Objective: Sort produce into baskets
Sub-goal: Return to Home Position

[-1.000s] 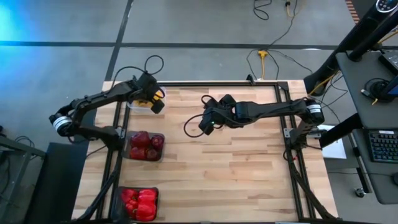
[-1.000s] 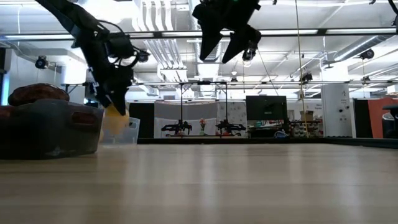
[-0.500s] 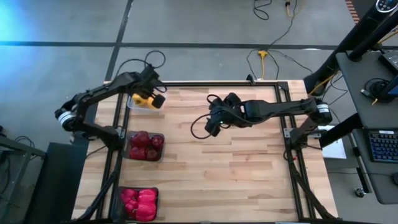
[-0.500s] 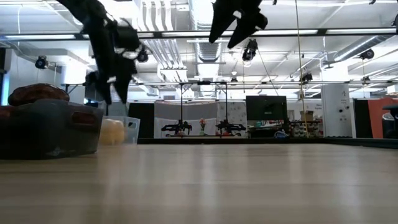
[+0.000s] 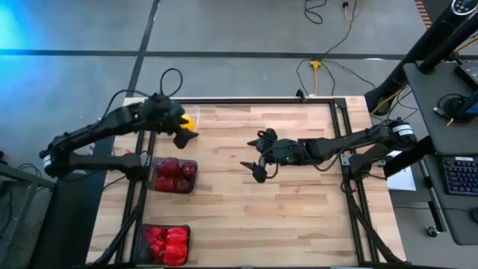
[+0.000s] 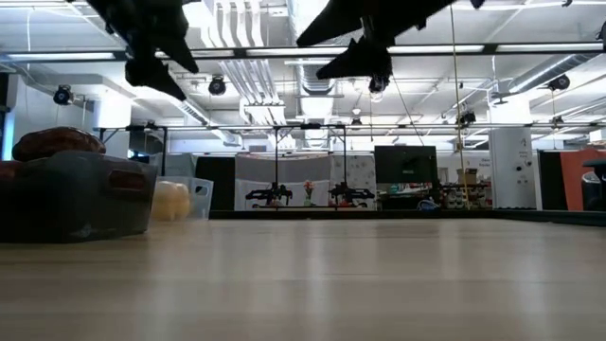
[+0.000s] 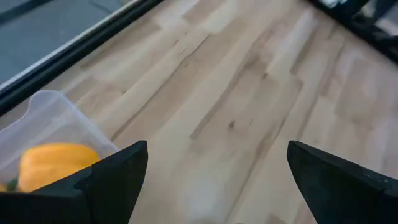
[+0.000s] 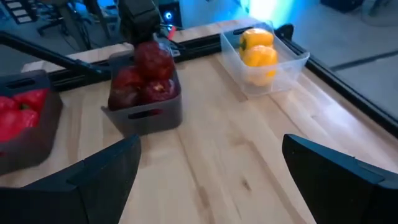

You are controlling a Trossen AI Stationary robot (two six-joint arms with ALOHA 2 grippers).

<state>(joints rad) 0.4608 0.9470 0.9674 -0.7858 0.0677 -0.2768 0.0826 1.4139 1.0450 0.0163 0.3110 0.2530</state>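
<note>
Left end effector (image 5: 181, 132) hangs beside yellow pepper (image 5: 190, 119), right end effector (image 5: 254, 168) over table (image 5: 299, 217) middle.

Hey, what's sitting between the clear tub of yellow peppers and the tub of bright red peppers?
The dark tub holding maroon apples, standing in line between the clear tub and the red-pepper tub; the high and right wrist views both show it.

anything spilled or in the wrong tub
Nothing stands out. Yellow peppers sit in the clear tub, maroon apples in the middle grey tub, bright red peppers in the other grey tub. None lies loose on the table. Left gripper and right gripper are open.
</note>
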